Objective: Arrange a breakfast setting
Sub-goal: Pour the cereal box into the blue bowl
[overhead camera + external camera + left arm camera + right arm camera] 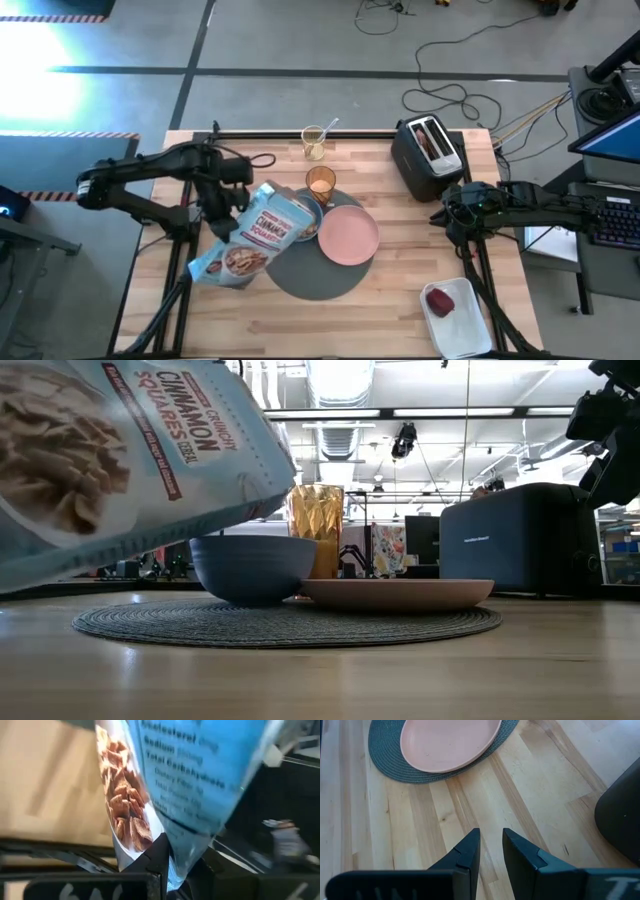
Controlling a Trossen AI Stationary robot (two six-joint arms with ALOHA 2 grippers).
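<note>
Two arms at the worktop (400,320): the left gripper (167,857) has its jaws pinched on one edge of a cereal bag (250,235), soft, crinkly, light, contents likely to shift, which hangs tilted with its far end over the blue bowl (252,567) on the grey mat (290,625). Beyond the bowl from those jaws sit the pink plate (348,236), stiff and breakable, best taken by its rim, and the amber tumbler (320,183); the right gripper (491,845) waits near the toaster (428,155), jaws nearly shut and empty, plate and mat edge ahead of them.

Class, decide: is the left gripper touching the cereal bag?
Touching. The left wrist view shows the left gripper with its fingers pinched on the cereal bag's edge; the high view shows the bag held tilted over the blue bowl.
</note>
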